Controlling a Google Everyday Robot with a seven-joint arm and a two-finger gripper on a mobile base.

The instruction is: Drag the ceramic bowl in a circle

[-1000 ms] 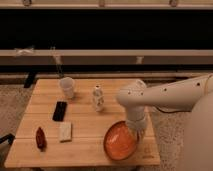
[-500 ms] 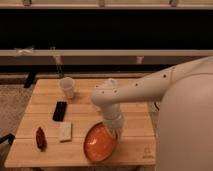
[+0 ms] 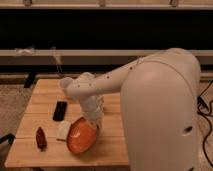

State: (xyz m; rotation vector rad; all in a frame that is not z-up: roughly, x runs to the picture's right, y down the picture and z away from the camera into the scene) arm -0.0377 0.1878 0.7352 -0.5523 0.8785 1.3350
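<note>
The claw (image 3: 94,123) is closed on the rim of the ceramic bowl (image 3: 80,138) on the bench (image 3: 41,100)

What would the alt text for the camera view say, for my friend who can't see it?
A white robot arm's gripper pinches the upper rim of a tilted orange ceramic bowl on a wooden table. Nearby on the table lie a pale block, a dark red item and a black device.

No text, label or number can be read anywhere. The gripper (image 3: 94,125) is closed on the one o'clock rim of the ceramic bowl (image 3: 80,138).
</note>
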